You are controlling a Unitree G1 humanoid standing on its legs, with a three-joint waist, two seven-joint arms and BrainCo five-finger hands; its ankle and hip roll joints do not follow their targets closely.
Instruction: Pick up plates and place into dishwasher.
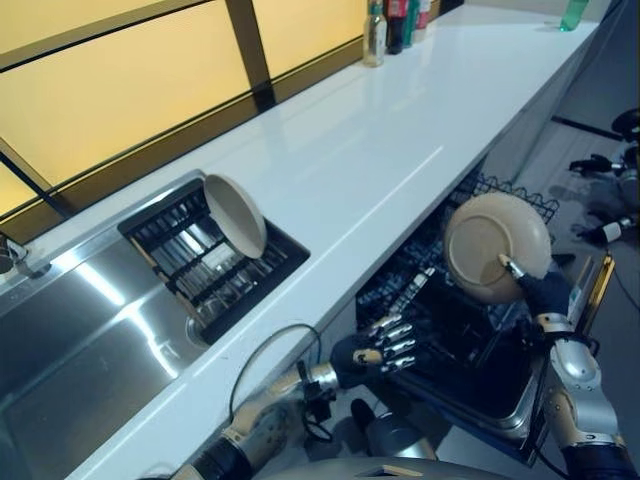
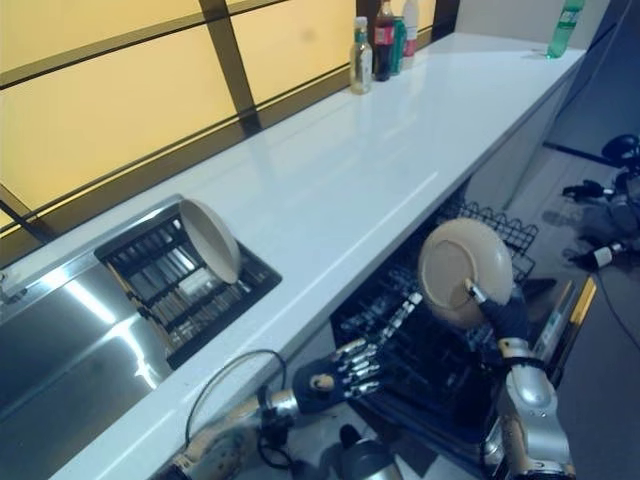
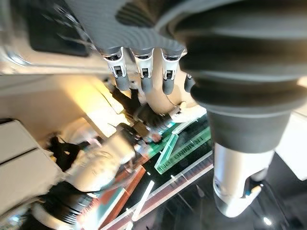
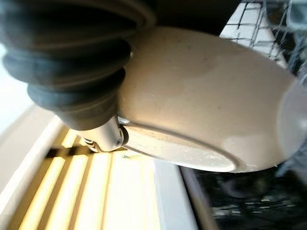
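The right hand (image 1: 535, 290) holds a beige plate (image 1: 495, 245) up on its edge, over the open dishwasher (image 1: 470, 330). The thumb (image 1: 513, 268) is pressed on the plate's underside & the rest of the hand is behind it, so it's a pinch grip on the plate's lower right part. In the right wrist view the plate (image 4: 211, 96) sits right against the hand, w/ the dark wire rack (image 4: 261, 24) just past it. The plate is up in the air, not touching the rack.

The left hand (image 1: 385, 350) is low down, in front of the counter (image 1: 380, 150) edge & next to the dishwasher's left side. Its fingers (image 3: 144, 72) are spread open w/ nothing in them.

A 2nd plate (image 1: 235, 213), same beige, stands tilted in the black drying rack (image 1: 215, 260) set in the counter, next to the steel sink (image 1: 70, 340). It's well apart from both hands.

Some bottles (image 1: 395, 25) stand at the far end of the counter by the yellow window panels (image 1: 110, 90), & 1 green bottle (image 1: 573, 14) is at the far right corner.
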